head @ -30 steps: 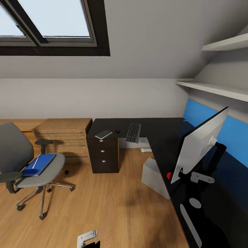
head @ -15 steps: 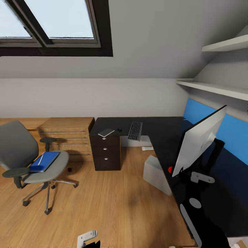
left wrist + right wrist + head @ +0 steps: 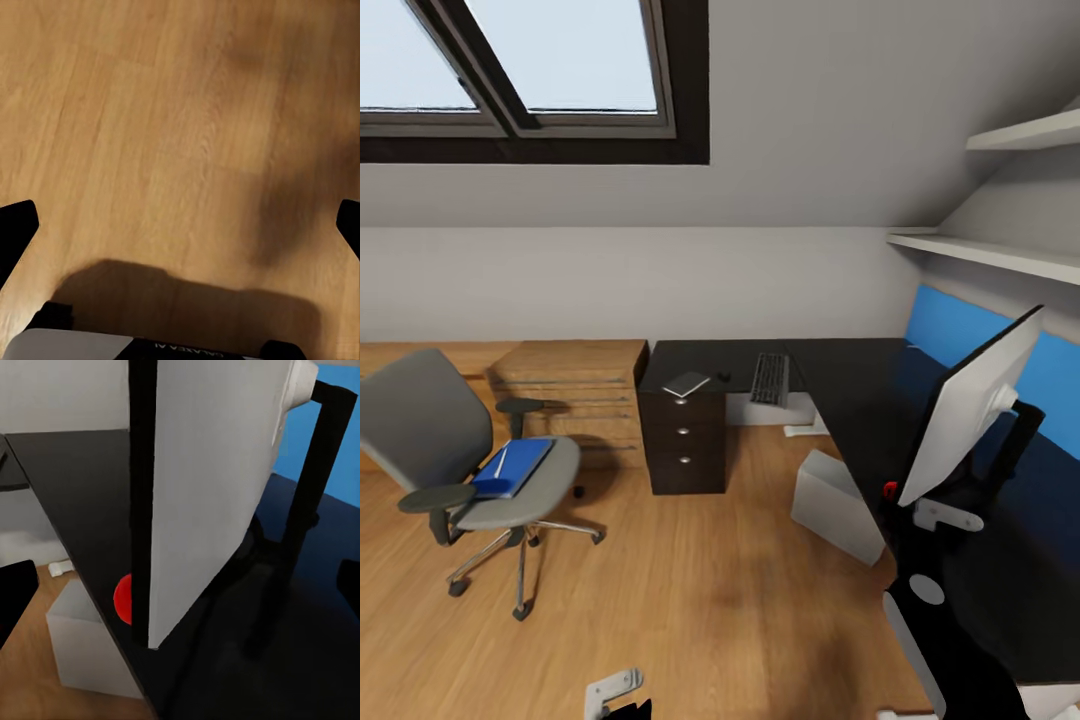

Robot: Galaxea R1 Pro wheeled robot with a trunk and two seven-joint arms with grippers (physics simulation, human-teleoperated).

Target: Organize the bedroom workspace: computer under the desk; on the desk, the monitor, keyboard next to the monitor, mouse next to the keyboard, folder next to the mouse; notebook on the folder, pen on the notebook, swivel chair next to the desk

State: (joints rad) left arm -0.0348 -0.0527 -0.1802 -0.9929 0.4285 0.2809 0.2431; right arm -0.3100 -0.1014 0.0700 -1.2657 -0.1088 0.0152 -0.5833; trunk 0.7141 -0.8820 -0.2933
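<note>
The monitor (image 3: 972,405) stood tilted on the glossy black desk (image 3: 870,390), silver-white back toward the camera, black curved stand (image 3: 300,510) behind it. The keyboard (image 3: 770,379), tiny mouse (image 3: 724,377) and grey notebook (image 3: 686,384) lay farther along the top. The blue folder (image 3: 513,467) rested on the swivel chair (image 3: 455,450), the white pen (image 3: 500,460) on it. The grey computer (image 3: 838,506) sat under the desk. The left gripper (image 3: 180,225) hung spread over bare floor (image 3: 165,127); the right gripper (image 3: 180,592) was spread too.
</note>
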